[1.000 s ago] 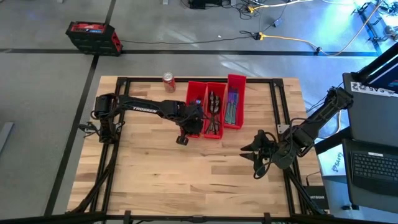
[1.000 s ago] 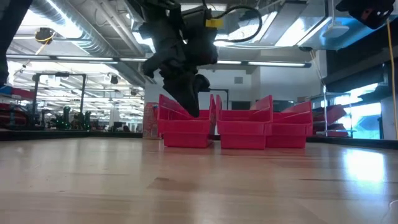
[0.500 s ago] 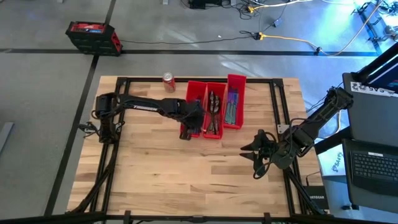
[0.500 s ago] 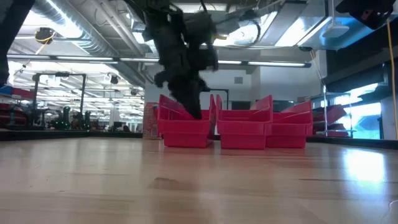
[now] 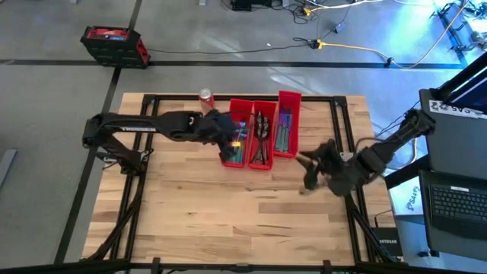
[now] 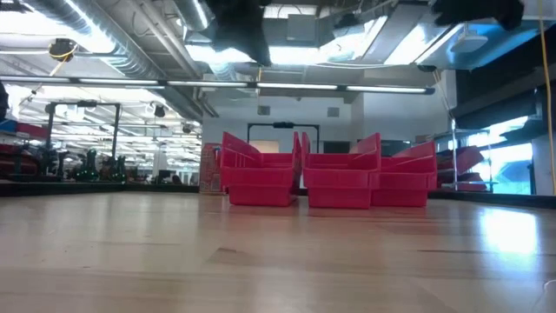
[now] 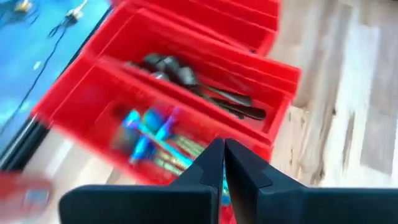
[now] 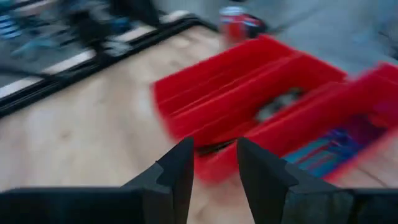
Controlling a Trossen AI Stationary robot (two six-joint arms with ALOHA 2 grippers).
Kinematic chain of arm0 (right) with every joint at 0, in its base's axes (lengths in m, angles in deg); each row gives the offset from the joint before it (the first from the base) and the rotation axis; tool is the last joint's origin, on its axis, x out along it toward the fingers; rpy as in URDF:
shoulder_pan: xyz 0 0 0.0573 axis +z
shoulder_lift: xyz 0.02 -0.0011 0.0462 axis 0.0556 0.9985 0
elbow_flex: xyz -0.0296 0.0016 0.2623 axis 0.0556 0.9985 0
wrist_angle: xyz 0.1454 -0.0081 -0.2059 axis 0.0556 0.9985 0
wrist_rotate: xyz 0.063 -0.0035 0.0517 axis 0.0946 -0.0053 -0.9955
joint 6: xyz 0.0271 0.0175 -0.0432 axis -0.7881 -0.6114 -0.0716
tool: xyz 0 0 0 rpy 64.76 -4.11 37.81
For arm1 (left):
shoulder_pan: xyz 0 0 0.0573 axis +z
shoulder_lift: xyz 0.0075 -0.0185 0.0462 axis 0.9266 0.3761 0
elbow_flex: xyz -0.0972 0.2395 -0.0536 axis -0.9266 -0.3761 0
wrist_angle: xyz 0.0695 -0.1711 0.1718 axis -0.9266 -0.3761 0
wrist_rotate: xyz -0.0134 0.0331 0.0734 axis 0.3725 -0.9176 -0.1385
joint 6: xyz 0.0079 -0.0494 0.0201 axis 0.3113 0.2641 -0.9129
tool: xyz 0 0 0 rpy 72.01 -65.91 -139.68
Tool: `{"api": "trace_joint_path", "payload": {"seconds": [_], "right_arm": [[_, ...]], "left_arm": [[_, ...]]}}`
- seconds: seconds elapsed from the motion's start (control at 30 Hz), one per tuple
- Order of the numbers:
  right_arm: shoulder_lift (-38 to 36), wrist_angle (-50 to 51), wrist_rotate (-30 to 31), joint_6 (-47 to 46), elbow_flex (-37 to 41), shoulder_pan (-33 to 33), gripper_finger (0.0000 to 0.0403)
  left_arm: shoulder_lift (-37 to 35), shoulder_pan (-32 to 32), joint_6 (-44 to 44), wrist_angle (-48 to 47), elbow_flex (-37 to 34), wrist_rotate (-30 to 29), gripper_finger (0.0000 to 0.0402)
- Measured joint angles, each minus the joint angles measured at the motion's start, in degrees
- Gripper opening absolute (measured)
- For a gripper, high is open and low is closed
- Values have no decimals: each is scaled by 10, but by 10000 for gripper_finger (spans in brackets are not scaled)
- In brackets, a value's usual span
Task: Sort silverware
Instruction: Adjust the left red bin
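The left claw is closed tight and empty, over the red bins holding the silverware. The right claw, at 3 o'clock on the tabletop, is partly open and empty.

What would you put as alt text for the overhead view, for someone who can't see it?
Three red bins holding sorted silverware stand side by side at the far edge of a wooden table. The left hand hangs shut beside the leftmost bin; the right hand is over bare wood. A red soda can stands nearby.
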Motion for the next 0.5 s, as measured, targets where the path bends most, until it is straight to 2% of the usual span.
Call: {"api": "trace_joint_path", "payload": {"seconds": [0.07,0.13,0.2,0.27,0.4,0.5], "right_arm": [[2,16,-54,-1,-1,-58,108],[7,20,-108,-3,-1,-122,108],[11,28,-135,-3,-1,-178,108],[13,49,-141,-7,-1,-230,108],[13,74,-142,2,-1,-307,112],[16,69,-138,42,-1,-346,129]], "left_arm": [[-11,-11,24,-19,-2,-43,0],[-26,-38,24,-5,-21,-132,0],[-42,-56,-18,47,-44,-156,0],[-64,-57,-35,107,-75,-101,0],[-99,-35,-77,254,-153,90,0],[-115,-13,-107,316,-205,179,0]]}}
